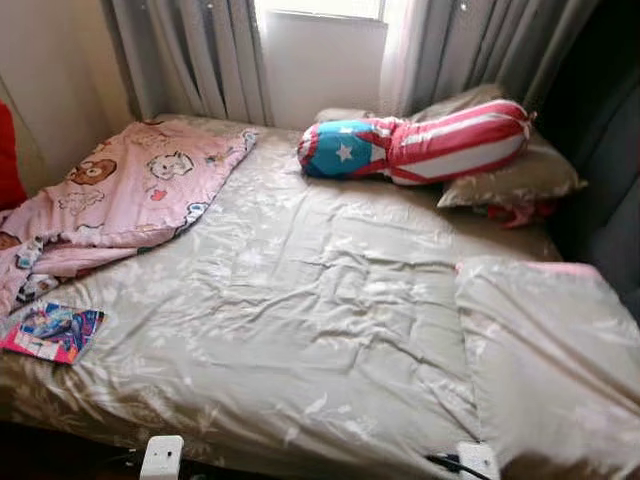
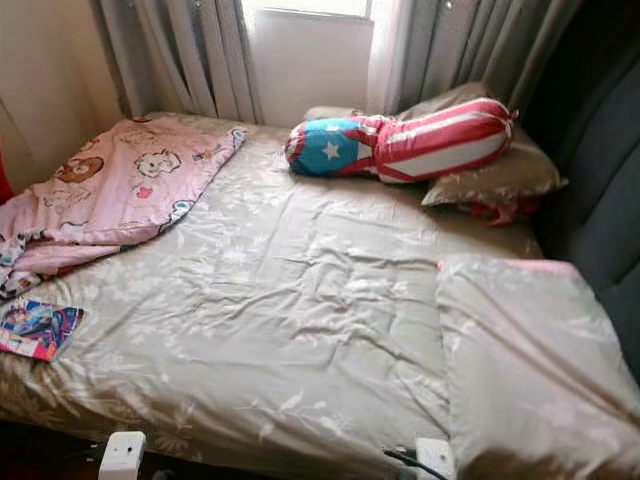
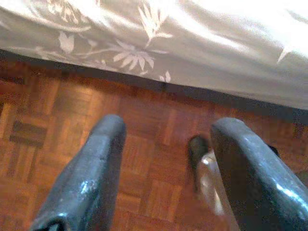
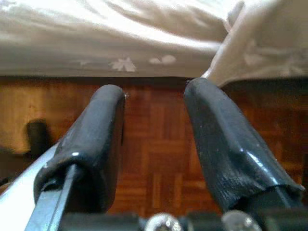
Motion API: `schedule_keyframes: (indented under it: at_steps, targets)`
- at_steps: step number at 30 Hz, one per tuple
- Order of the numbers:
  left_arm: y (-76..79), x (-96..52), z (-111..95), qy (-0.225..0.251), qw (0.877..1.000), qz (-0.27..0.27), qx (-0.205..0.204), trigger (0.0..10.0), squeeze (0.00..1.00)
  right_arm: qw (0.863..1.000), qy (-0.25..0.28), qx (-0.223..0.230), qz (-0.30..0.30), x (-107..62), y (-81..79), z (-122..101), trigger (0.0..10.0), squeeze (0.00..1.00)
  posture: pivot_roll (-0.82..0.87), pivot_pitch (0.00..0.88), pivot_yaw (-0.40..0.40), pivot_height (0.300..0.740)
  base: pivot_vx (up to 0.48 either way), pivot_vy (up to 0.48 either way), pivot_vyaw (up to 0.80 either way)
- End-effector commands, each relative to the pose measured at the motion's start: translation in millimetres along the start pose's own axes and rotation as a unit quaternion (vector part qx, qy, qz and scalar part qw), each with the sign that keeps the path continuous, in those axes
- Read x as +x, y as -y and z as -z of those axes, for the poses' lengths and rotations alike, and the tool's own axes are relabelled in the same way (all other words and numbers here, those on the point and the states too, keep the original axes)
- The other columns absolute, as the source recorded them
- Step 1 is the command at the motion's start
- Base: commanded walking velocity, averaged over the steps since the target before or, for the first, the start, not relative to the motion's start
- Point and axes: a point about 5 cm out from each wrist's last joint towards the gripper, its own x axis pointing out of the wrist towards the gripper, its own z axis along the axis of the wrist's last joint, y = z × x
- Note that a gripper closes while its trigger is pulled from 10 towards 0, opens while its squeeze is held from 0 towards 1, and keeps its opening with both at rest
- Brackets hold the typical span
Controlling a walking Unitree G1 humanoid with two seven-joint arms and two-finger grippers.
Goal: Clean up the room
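Note:
A bed with a beige leaf-print sheet lies before me. On its left side lies a crumpled pink cartoon blanket, and a colourful book rests near the front left corner. A star-and-stripes bolster leans on a beige pillow at the head. A folded beige quilt covers the front right. My left gripper hangs open above the wooden floor by the bed's edge. My right gripper is open too, also over the floor below the sheet.
Grey curtains and a bright window stand behind the bed. A dark headboard rises on the right. A red object sits at the far left edge. Parquet floor runs under the bed's front edge.

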Motion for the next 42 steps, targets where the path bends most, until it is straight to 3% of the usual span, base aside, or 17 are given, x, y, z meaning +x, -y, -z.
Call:
schedule_keyframes:
  at_steps: [1,7,16,42]
  targets:
    - [-5.1,-0.4,-0.7,-0.003,1.0,-0.005,0.009,10.0,0.0,1.0,0.012,0.006,-0.014,2.2,-9.9,-7.3,10.0,0.0,0.01,0.0,-0.05,0.74,0.0,0.398,0.0]
    - [4.3,0.9,-0.1,-0.005,1.0,0.001,0.012,10.0,0.0,1.0,0.015,0.008,-0.014,3.7,-10.4,-14.3,10.0,0.0,0.01,0.0,-0.048,0.74,0.0,0.397,0.0]
    - [12.1,3.3,-5.4,0.0,1.0,0.004,0.018,10.0,0.0,0.999,0.023,0.015,-0.023,6.9,-25.0,-26.5,10.0,0.0,0.02,0.0,-0.04,0.74,0.0,0.397,0.0]
    - [33.1,8.2,-17.8,0.009,1.0,0.013,0.022,10.0,0.0,1.0,0.016,0.01,-0.024,5.5,-19.7,-19.5,10.0,0.0,0.02,0.0,-0.042,0.74,0.0,0.397,0.0]
